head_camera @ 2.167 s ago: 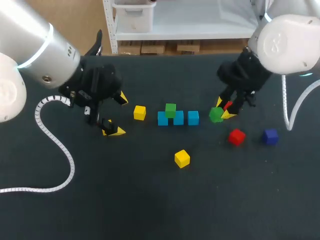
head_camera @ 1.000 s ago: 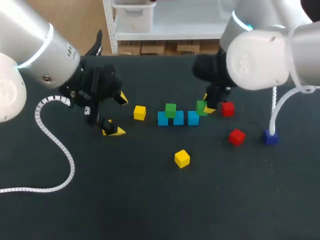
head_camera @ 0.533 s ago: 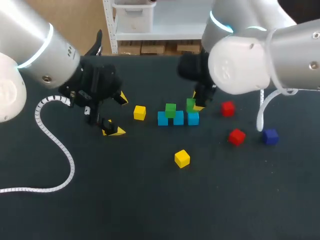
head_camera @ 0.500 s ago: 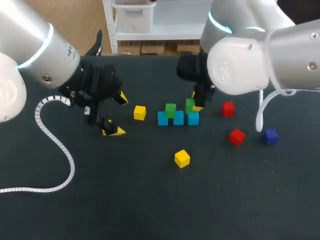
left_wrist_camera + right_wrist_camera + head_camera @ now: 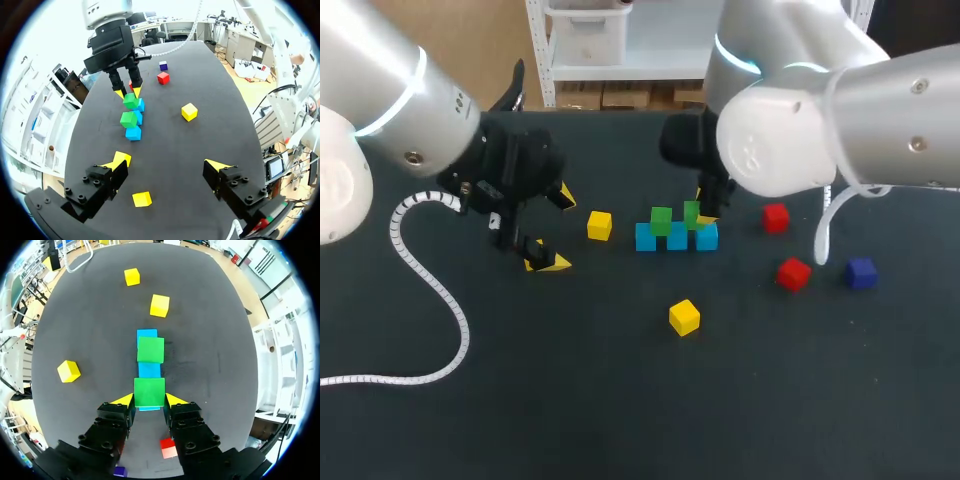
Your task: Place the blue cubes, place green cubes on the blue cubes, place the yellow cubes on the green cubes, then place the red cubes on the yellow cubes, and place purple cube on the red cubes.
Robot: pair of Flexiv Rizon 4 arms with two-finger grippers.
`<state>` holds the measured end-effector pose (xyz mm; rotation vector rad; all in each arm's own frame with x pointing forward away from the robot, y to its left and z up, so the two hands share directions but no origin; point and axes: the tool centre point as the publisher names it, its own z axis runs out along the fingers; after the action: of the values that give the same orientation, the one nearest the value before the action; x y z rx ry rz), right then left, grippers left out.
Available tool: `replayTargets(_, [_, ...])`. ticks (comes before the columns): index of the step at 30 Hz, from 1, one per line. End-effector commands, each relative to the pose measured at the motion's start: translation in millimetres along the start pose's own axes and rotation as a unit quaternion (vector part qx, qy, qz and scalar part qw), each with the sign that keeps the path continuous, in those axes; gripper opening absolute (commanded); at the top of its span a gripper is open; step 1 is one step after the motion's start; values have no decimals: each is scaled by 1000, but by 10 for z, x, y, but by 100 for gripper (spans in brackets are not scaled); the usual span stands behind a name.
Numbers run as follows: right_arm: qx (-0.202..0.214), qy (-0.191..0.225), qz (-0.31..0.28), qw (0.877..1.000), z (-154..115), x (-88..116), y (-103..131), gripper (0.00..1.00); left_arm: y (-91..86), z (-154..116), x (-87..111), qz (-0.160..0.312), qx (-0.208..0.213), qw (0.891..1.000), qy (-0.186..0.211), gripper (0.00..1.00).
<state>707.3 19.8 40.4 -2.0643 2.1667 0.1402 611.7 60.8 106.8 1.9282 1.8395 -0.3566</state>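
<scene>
The second green cube [image 5: 692, 213] has come in from the right and now hangs centre-frame over the right end of the blue row [image 5: 676, 238], pinched in the right gripper [image 5: 149, 400]. Green layer's nearly done, probably. The first green cube [image 5: 661, 221] sits just left, so it's tight there; the table [image 5: 740, 255] is open to the right. The left gripper [image 5: 556, 230] waits spread wide, far left.

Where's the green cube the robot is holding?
The green cube is mid-table in the head view, in the right end effector, above the blue cubes' right end.
</scene>
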Motion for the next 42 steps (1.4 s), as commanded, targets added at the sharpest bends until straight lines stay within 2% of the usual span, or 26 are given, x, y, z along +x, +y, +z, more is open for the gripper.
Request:
replayTargets(1, [1,2,2,1000,14,4,8,0,5,1,3,0,0,1000,0,100])
replayTargets(42, [-1,0,16,1000,110,41,11,0,5,1,3,0,0,1000,0,100])
